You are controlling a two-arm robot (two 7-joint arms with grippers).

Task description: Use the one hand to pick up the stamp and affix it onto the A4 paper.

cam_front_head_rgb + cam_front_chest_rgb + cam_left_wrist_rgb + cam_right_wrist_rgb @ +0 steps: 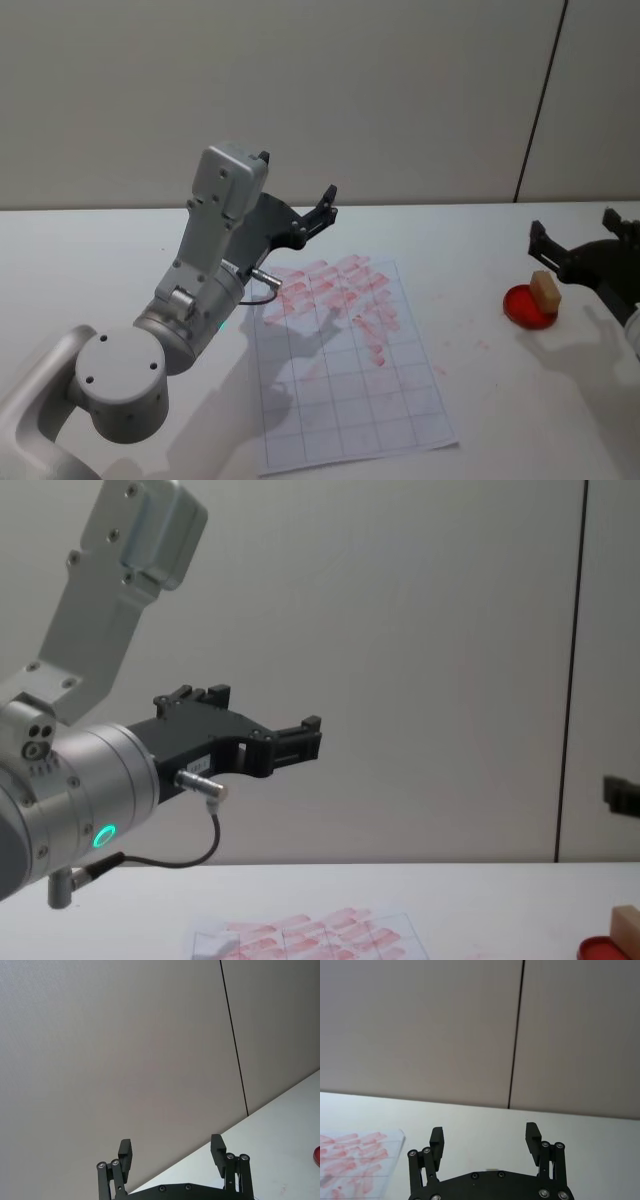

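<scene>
The stamp [545, 290], a small pale wooden block, stands upright on a flat round red ink pad [520, 309] on the right side of the white tabletop [100, 250], well apart from the paper [350, 390]. The paper lies flat near the middle of the tabletop, a white sheet with faint grid lines. Its far half is crowded with red-pink oblong prints and its near half is mostly blank. The right pincer [484, 1140] hangs in the air just above and behind the stamp, not touching it. From the chest camera, a black piece of it shows at the right edge, clearly higher than the block. Its two black fingers [436, 1142] stand wide apart with nothing between them, and its own wrist camera looks across the tabletop toward the pale wall [420, 1025], with a corner of the printed paper off to one side. The left pincer [170, 1152] is raised well above the tabletop, over the far left corner of the paper, at the end of the bulky silver-grey left arm [200, 290]. It is also spread wide and empty, and it points up and away toward the wall.
</scene>
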